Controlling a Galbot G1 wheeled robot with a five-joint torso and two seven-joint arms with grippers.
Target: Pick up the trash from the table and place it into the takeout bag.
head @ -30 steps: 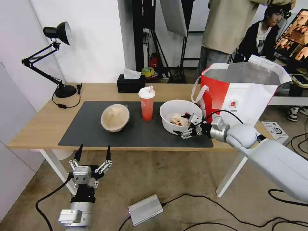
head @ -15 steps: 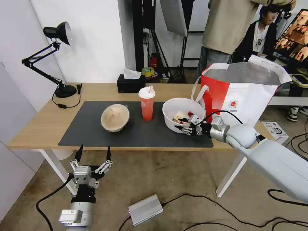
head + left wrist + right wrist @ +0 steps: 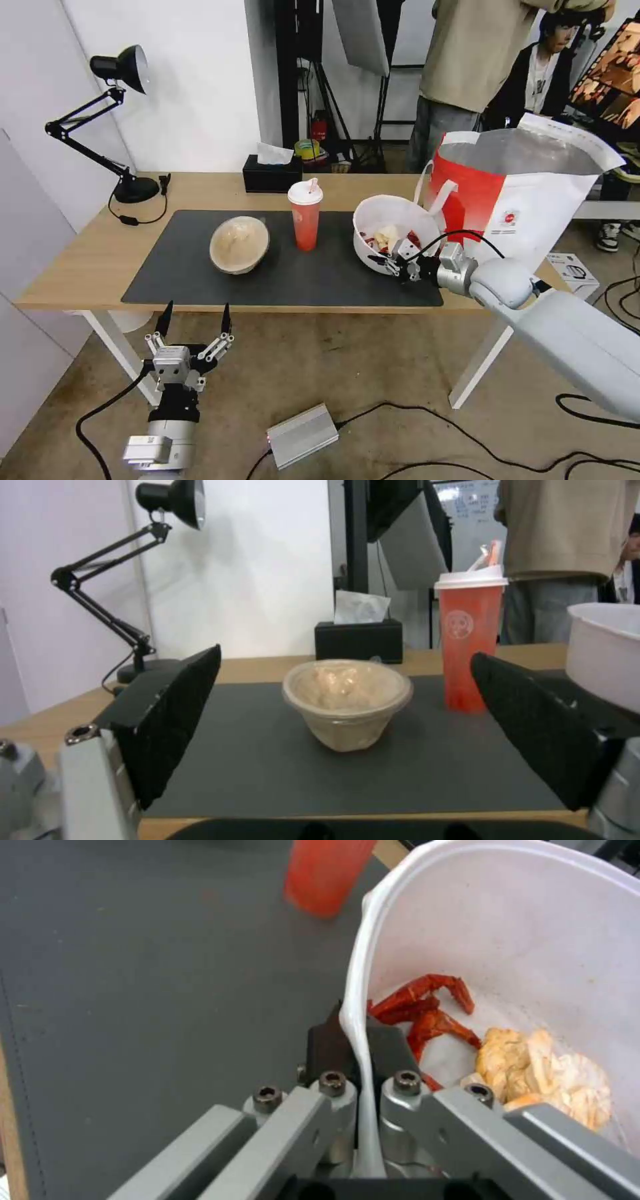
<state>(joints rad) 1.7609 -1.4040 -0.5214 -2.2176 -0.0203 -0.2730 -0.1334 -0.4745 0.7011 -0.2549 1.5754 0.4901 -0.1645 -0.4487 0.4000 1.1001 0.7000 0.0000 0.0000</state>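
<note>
At right of centre in the head view, the right pincer [image 3: 395, 264] pinches the near rim of the white bowl [image 3: 390, 227], one finger inside the wall and one outside, as the right wrist view shows. That bowl rests on the dark mat [image 3: 200, 273], its mouth facing up, with red and pale food scraps [image 3: 467, 1040] lying on its bottom. Just beside it, at the right of the frame, the red-and-white bag [image 3: 527, 200] stands open-topped on the end of the worktop [image 3: 87, 260], silvery lining showing, a white strap against the bowl's far side. At mid-frame the red cup [image 3: 305, 217] stands upright on the mat under its white lid, and the tan bowl [image 3: 239, 244] sits to its left, tipped slightly. A black tissue box [image 3: 271, 175] rests behind them. Low in the lower left of the frame, below the worktop's front edge, the left pincer [image 3: 193, 320] hangs with its fingers spread wide.
</note>
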